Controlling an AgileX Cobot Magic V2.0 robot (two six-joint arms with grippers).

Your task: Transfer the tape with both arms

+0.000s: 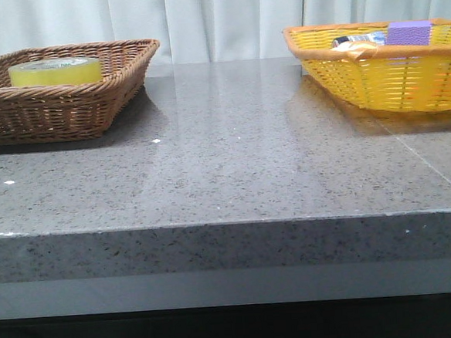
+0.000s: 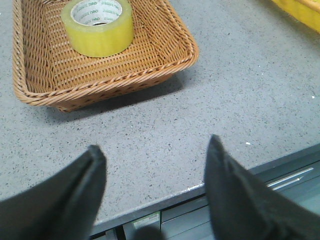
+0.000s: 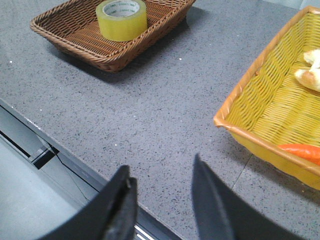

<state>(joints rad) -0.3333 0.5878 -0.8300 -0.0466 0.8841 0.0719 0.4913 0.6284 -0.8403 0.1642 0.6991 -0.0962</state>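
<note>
A grey speckled stone table (image 1: 233,168) carries two baskets set well apart, presumably so each arm serves one side. The brown wicker basket (image 1: 74,110) on the left holds the tape (image 1: 54,71), lying flat with its core upward. The yellow basket (image 1: 390,80) on the right holds a purple block (image 1: 410,32). The left gripper (image 2: 152,192) and right gripper (image 3: 162,200) hover near the table's front edge, jaws apart and empty.
</note>
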